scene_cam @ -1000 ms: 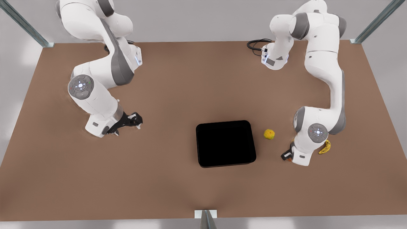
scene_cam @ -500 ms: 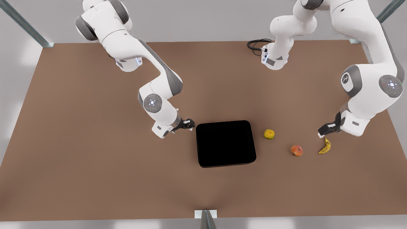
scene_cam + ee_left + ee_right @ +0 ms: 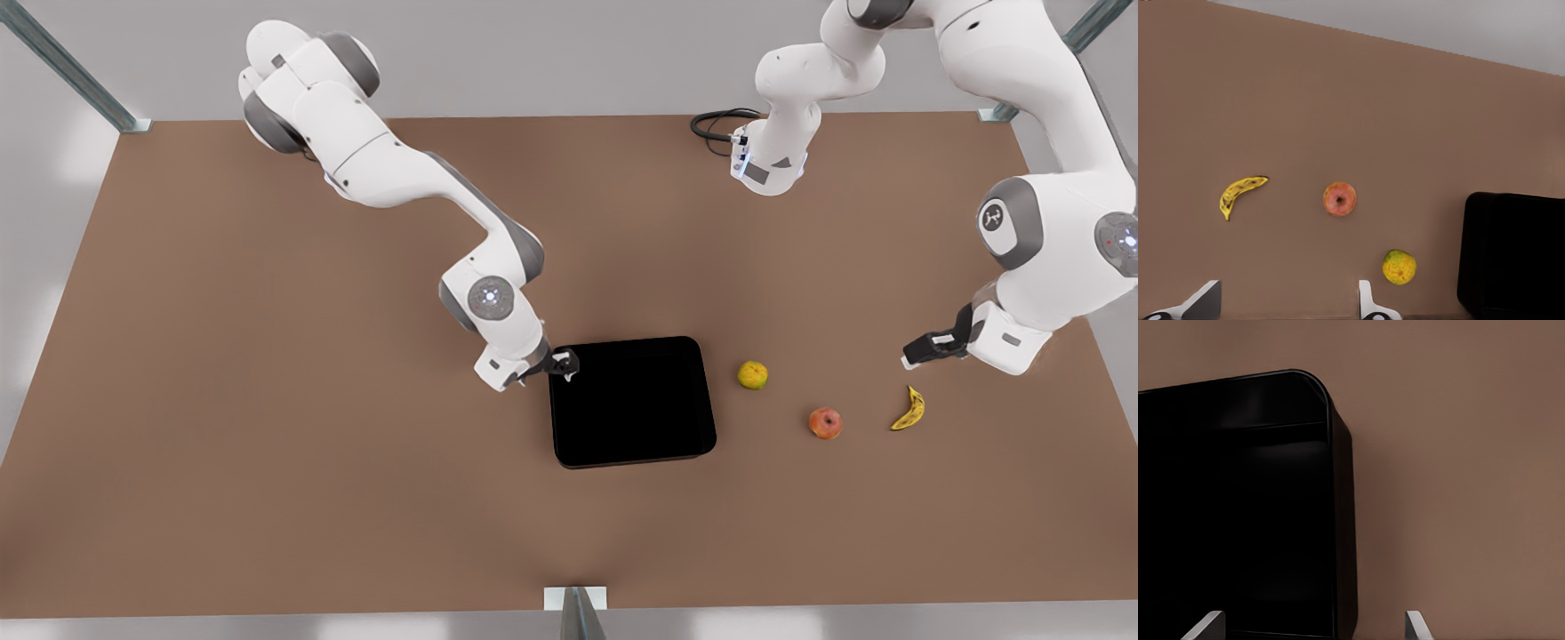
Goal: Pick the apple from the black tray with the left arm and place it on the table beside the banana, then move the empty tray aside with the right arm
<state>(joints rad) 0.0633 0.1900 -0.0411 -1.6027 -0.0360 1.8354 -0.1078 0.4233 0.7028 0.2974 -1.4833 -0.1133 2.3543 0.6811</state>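
Matte brown desk [image 3: 267,462], no legible markings. The black tray [image 3: 631,402] lies empty near centre; the right end effector [image 3: 564,364] straddles the rim at its corner toward the front view's left, fingers spread wide. Toward the front view's right rest a yellow-green fruit [image 3: 752,375], the apple [image 3: 825,423] and the banana [image 3: 910,410], each apart. The left end effector [image 3: 920,350] hovers beyond the banana, fingers wide, holding nothing. Metal corner posts [image 3: 62,62]; grey wall behind.
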